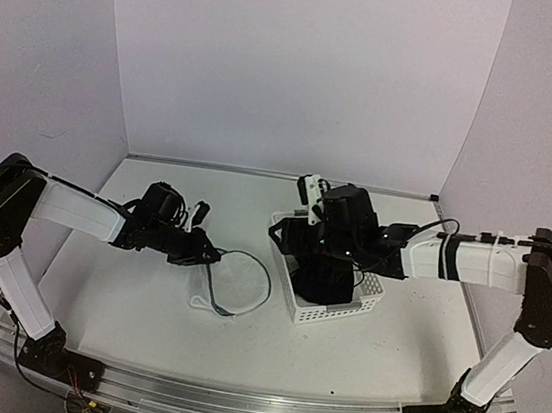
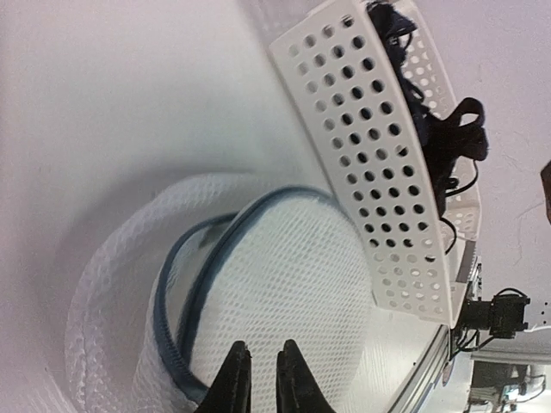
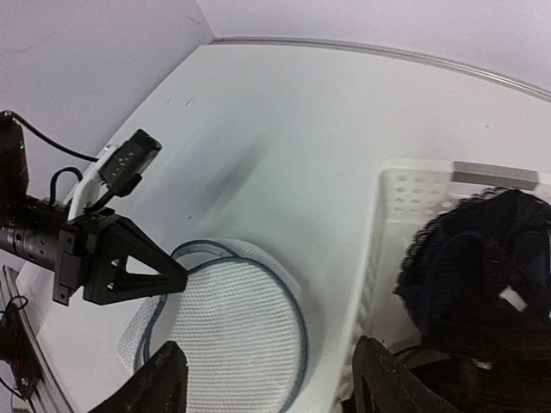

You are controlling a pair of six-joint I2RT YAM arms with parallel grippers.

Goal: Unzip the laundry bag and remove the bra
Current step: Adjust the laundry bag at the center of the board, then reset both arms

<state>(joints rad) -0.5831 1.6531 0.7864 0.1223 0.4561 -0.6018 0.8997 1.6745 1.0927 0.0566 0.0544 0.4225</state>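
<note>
The laundry bag (image 1: pixel 236 284) lies flattened on the table, white mesh with a dark round rim; it also shows in the left wrist view (image 2: pixel 284 284) and the right wrist view (image 3: pixel 232 335). The black bra (image 3: pixel 482 275) lies inside the white perforated basket (image 3: pixel 413 189), also seen in the left wrist view (image 2: pixel 439 129). My left gripper (image 2: pixel 263 348) hovers at the bag's left rim (image 1: pixel 212 255), jaws a narrow gap apart, nothing between them. My right gripper (image 3: pixel 271 387) is wide open and empty above the basket's left wall (image 1: pixel 319 267).
The basket (image 1: pixel 370 299) stands right of the bag, almost touching it. White walls enclose the table at the back and sides. A metal rail (image 1: pixel 232 403) runs along the near edge.
</note>
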